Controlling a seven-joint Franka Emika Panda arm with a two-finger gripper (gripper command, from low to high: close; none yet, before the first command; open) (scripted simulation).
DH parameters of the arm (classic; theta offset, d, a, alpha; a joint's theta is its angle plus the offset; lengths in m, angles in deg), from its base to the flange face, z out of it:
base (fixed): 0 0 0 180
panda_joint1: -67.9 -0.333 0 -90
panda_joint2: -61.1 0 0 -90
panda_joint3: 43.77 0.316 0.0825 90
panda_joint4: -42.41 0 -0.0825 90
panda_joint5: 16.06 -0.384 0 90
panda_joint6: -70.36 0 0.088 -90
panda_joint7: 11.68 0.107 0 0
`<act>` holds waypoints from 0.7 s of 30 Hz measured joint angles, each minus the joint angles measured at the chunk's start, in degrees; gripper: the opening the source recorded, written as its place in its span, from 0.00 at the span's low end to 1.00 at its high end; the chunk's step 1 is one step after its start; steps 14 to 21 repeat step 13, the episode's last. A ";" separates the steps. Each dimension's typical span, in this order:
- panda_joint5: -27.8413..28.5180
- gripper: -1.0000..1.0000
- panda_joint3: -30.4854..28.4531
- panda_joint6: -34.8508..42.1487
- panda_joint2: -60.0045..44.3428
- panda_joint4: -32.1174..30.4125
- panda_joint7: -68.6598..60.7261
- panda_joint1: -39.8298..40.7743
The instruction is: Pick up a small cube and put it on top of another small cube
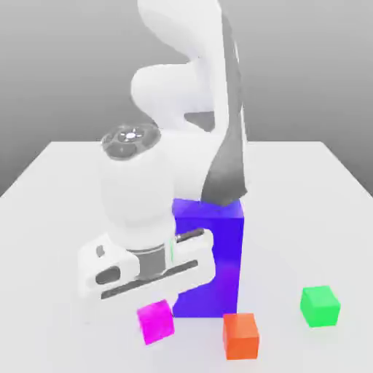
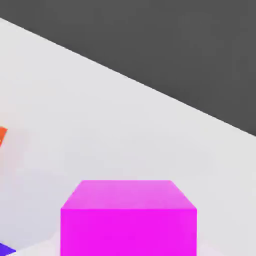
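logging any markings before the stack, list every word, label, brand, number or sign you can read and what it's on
No readable text anywhere.
Pink cube: none on the faces in view.
Orange cube: none.
Green cube: none.
Tall blue block: none on its visible part.
Robot arm: dark round cap with small light marks, too unclear to read as text.

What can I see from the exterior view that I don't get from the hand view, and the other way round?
Exterior view: the white robot arm, the green cube, and the front of the tall blue-purple block.

Hand view: a close look at two faces of the magenta cube, and a straight edge of the table slanting against dark gray.

Both: the magenta cube, the table, the orange cube and the block, the last two just as slivers in the hand view.
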State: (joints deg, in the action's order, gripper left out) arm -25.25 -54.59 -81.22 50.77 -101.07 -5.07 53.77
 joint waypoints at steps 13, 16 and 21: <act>9.54 1.00 11.53 -8.10 -2.37 -3.61 9.89 -17.58; 9.54 1.00 11.53 -8.10 -2.37 -3.61 9.89 -17.58; 9.54 1.00 11.53 -8.10 -2.37 -3.61 9.89 -17.58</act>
